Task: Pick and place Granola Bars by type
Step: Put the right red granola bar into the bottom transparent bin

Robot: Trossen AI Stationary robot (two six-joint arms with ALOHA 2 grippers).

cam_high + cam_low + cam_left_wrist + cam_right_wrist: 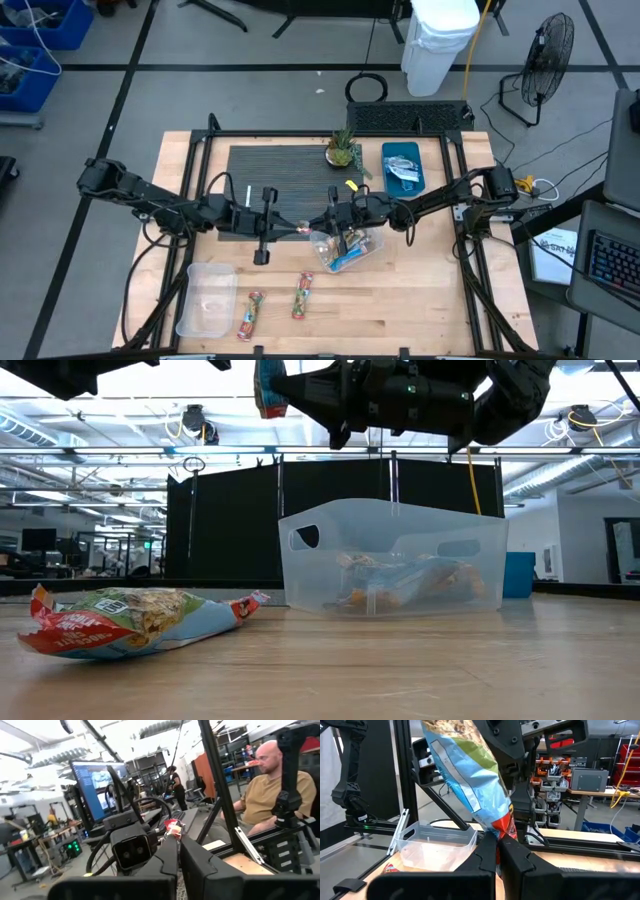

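Observation:
One orange-red-green and blue granola bar (306, 230) hangs in the air between both grippers, above the table's middle. My left gripper (296, 228) comes from the table's left and my right gripper (318, 226) from the right; each is shut on one end of it. In the right wrist view the bar (470, 775) runs from my right gripper (497, 842) up to the left gripper (507, 742). Two more bars (250, 315) (302, 295) lie flat on the wood near the near edge. A clear bin (350, 250) holds several bars. My left gripper pinches the bar's crimped red end (172, 826) between its two fingers, coming level from the table's left. The bar is lifted clear of the table. My right gripper pinches the bar's opposite red end (506, 827) between its two fingers, level from the table's right and across the bar's length. The bar stretches away from the fingers to the left gripper, clear of the table.
An empty clear bin (205, 300) sits at the near left. A blue tray (402, 165) with silvery packets and a small potted plant (342, 150) stand by the far edge of the dark mat (280, 170). A person sits beyond the table (270, 795).

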